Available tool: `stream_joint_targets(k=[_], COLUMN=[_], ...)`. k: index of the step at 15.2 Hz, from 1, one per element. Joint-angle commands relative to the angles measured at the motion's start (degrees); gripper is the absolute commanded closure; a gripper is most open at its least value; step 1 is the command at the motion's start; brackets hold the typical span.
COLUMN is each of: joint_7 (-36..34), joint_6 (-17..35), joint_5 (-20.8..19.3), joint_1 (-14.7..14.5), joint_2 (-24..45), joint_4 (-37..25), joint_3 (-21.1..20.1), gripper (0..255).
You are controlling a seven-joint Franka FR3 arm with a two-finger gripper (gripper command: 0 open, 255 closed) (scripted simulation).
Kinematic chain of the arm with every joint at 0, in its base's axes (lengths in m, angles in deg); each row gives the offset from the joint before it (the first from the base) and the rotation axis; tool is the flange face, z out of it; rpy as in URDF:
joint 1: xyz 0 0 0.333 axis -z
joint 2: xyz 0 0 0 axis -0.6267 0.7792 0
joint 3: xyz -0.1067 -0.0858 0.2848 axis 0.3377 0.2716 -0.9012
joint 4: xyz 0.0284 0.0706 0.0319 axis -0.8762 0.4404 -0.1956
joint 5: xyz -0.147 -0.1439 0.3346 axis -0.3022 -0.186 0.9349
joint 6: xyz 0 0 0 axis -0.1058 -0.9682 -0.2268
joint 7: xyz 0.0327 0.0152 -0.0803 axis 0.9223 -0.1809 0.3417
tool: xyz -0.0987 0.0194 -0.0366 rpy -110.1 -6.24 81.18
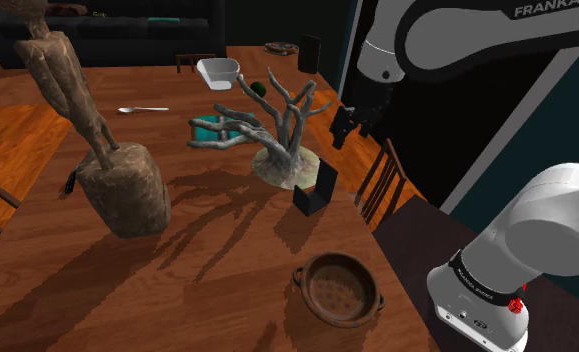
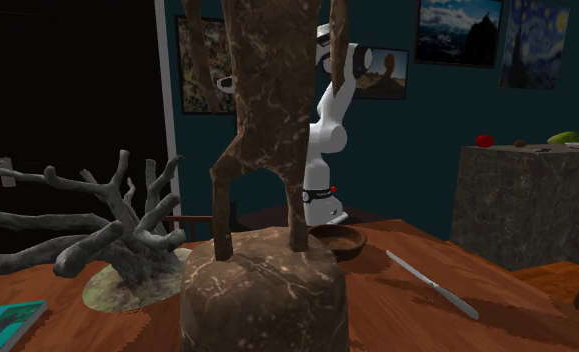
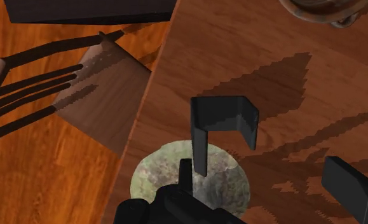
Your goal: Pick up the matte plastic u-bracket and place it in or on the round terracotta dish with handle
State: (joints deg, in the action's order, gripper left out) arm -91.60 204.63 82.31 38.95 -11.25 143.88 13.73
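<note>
In the shoulder view, my gripper (image 1: 345,128) hung above the wooden table (image 1: 207,260) with its fingers apart and nothing between them. The dark u-bracket (image 1: 317,190) stood on the table at about seven o'clock from me, well below my fingertips. It was just beside the round base of the grey branch sculpture (image 1: 277,135), at that base's four o'clock. The round brown dish (image 1: 337,288) sat near the table's edge at six o'clock from the bracket, apart from it. A chair (image 1: 382,178) stood at the bracket's three o'clock, off the table.

In the second exterior view, a tall brown sculpture (image 2: 267,220) stood in front. My white arm (image 2: 327,110) rose behind it at one o'clock. The dish (image 2: 339,240) rested on the table at the sculpture's three o'clock, and a knife (image 2: 432,285) lay at four o'clock from the dish.

In the wrist view, my gripper (image 3: 265,184) was spread wide and clasped nothing. The u-bracket (image 3: 224,114) lay ahead of my fingers, toward eleven o'clock from their midpoint. One of its legs crossed the sculpture's mottled base (image 3: 224,184), perhaps touching it. The dish (image 3: 322,7) lay beyond the bracket, at its one o'clock.
</note>
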Motion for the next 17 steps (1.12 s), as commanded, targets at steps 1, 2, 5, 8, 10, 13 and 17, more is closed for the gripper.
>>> stream_joint_targets(k=[1,2,5,8,10,13,17], joint_7=[-2.4,-3.4,-6.9,-10.9,-14.2,-19.5,-21.4], joint_6=[3.5,5.4,11.1,16.8,20.5,25.0,28.7], joint_5=[0.4,0.4,0.1,-1.2,-3.0,-7.0,-9.6], joint_1=[-0.1,0.0,0.5,1.5,2.4,3.9,4.6], joint_2=[3.0,4.7,10.4,16.9,21.6,28.4,31.8], joint_4=[0.8,1.3,2.1,2.1,1.7,0.6,1.2], joint_3=[-2.1,-3.1,-6.1,-9.2,-11.3,-13.7,-14.0], gripper=[0,0,0,0,0,0,0])
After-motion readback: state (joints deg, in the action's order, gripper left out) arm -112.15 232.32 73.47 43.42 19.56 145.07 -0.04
